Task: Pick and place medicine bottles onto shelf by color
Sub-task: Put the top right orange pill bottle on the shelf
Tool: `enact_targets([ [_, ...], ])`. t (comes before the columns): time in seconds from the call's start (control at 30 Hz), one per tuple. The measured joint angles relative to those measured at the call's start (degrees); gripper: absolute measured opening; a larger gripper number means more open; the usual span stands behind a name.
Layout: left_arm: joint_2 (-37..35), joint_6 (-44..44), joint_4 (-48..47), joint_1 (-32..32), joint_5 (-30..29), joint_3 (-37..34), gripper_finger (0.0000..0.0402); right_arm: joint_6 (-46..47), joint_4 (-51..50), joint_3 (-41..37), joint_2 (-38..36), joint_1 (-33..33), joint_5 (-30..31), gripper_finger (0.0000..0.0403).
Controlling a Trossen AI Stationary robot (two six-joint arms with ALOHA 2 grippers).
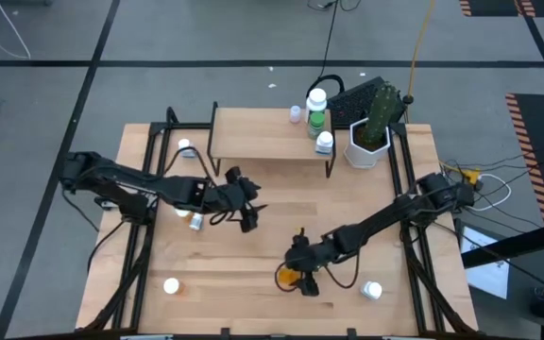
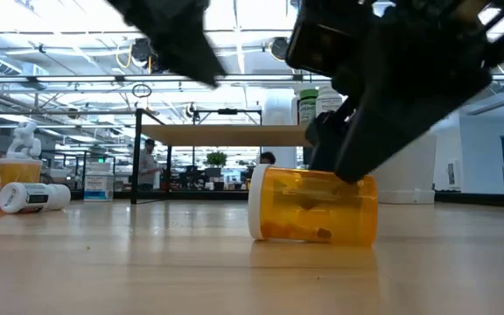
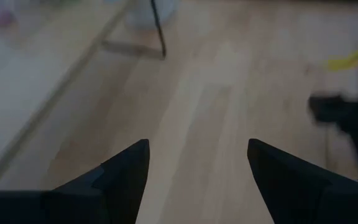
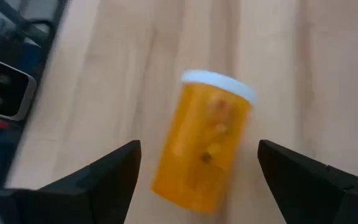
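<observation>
An orange medicine bottle with a white cap lies on its side on the table near the front edge; it also shows in the high view and the low view. My right gripper is open just above it, one finger on each side, and I see no touch. My left gripper is open and empty over the table's middle. The shelf stands at the back. A green bottle and a white bottle stand at its right end.
Loose white-capped bottles lie on the table at the back left, under the left arm, at the front left and at the front right. A white planter with a cactus stands to the right of the shelf.
</observation>
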Motion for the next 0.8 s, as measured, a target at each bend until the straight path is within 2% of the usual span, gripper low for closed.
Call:
enact_targets([
  [0.13, -0.64, -1.99, 2.77, -0.19, -0.68, -3.93, 0.0273, 0.98, -1.83, -0.25, 0.19, -0.43, 0.3, 0.0309],
  [0.3, -0.93, -2.77, 6.88, 0.29, -1.33, -7.3, 0.0273, -0.12, -8.26, -0.17, -0.42, -1.54, 3.89, 0.0279],
  [0.53, -0.77, -1.47, 9.39, 0.36, -1.3, -7.74, 0.0273, -4.59, -10.16, -1.6, -0.62, -2.69, 8.53, 0.0247],
  [0.67, -0.8, -0.07, 9.31, -0.09, -1.29, -7.79, 0.0273, -12.34, -11.55, -1.92, -0.88, -2.58, 9.62, 0.0243],
  [0.8, -0.78, 1.7, 9.23, -0.64, -1.28, -7.78, 0.0273, -23.39, -14.19, -2.06, -2.75, -1.9, 15.05, 0.0259],
])
